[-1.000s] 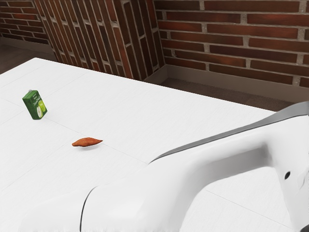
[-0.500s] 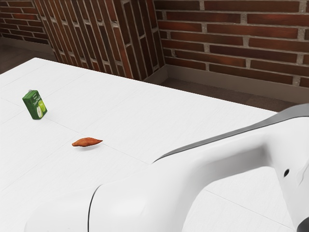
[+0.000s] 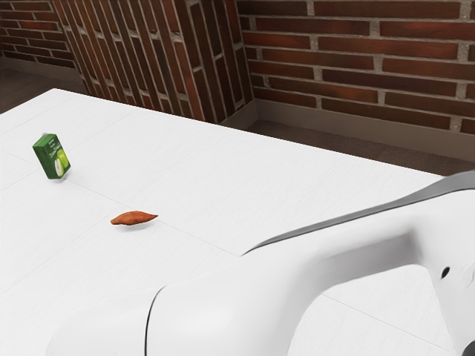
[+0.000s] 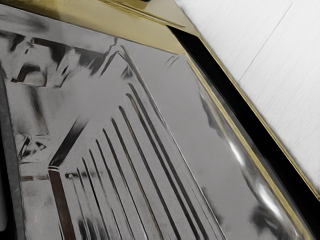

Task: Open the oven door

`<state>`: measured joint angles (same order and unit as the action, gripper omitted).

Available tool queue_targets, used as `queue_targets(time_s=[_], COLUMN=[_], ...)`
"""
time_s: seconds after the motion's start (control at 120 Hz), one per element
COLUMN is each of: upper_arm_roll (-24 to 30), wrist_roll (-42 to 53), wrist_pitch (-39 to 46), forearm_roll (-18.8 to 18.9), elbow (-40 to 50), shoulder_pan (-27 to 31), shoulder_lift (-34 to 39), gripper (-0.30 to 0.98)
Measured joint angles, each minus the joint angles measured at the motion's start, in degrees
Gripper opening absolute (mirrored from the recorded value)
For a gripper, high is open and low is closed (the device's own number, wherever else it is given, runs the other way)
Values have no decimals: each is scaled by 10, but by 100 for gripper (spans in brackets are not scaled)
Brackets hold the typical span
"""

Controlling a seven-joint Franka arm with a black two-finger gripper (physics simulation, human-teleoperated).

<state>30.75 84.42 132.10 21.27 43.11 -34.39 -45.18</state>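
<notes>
Our claw's open or closed state we cannot tell. White surface (image 3: pixel 215 178) lies beyond what we take for the oven door (image 4: pixel 185 120), the metal panel before our hand. A black strip (image 4: pixel 240 110) runs between them, and the panel's ribs (image 4: pixel 156 175) slant roughly along it. We should find its free edge before pulling across that line.

The oven (image 4: pixel 185 135) looks like glossy metal; the arm (image 3: pixel 230 311) is smooth, the table (image 3: pixel 223 178) matt, the wall (image 3: pixel 364 48) rough brick.
</notes>
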Motion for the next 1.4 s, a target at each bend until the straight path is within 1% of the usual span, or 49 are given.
queue_targets(time_s=[0.05,0.25,0.292,0.317,0.325,0.367,0.4,0.433,0.442,0.45,0.483,0.492,0.5,0.525,0.583,0.6,0.608,0.633,0.65,0.683,0.7,0.717,0.733,0.758,0.792,0.833,0.85,0.875,0.917,0.958,0.983,0.992,1.017,1.05,1.075,1.108,1.15,1.192,1.233,1.267,1.308,1.35,1.4], upper_arm_roll=[0,1,3,4,4,3,3,-4,-6,-7,-21,-25,-28,-37,-54,-61,-64,-73,-78,-80,-69,-45,-20,-1,8,3,-2,-25,-59,-111,-144,-162,-222,-311,-406,-508,-621,-696,-734,-747,-756,-761,-763], wrist_roll=[1,3,3,3,3,3,1,-1,-2,-3,-6,-7,-8,-11,-20,-23,-25,-30,-34,-45,-52,-60,-68,-79,-95,-113,-121,-134,-155,-177,-192,-197,-213,-237,-254,-276,-302,-326,-348,-365,-385,-404,-425], wrist_pitch=[-5,-21,-25,-26,-26,-28,-29,-29,-29,-28,-21,-19,-16,-9,13,23,29,48,64,97,107,104,87,48,-17,-102,-135,-185,-259,-328,-366,-379,-413,-453,-473,-487,-497,-502,-508,-512,-513,-511,-509], forearm_roll=[-5,-17,-21,-22,-22,-26,-28,-29,-29,-28,-28,-28,-27,-27,-18,-16,-14,-18,-20,-22,-22,-23,-25,-27,-17,0,6,13,22,28,31,32,34,37,34,26,-9,-61,-114,-159,-206,-241,-270], elbow=[0,1,6,10,12,22,46,72,80,89,141,155,167,203,292,334,359,435,502,665,742,798,825,814,742,638,603,547,483,428,399,386,348,296,250,214,192,193,202,218,258,284,298], shoulder_pan=[0,1,6,7,8,11,17,22,23,24,27,27,28,28,30,30,30,30,31,36,48,55,36,-5,-40,-74,-82,-87,-92,-93,-93,-93,-88,-80,-78,-76,-73,-66,-48,-23,8,33,45], shoulder_lift=[0,2,8,11,12,21,36,56,62,69,105,115,123,149,205,231,247,294,339,463,541,622,704,813,904,962,975,985,991,978,962,950,905,825,742,646,538,469,426,399,384,376,372], gripper=[69,70,66,67,69,66,65,56,56,58,50,52,56,51,59,57,60,62,62,64,64,65,65,66,67,67,67,67,68,68,68,68,68,68,68,68,68,68,68,68,68,68,69])
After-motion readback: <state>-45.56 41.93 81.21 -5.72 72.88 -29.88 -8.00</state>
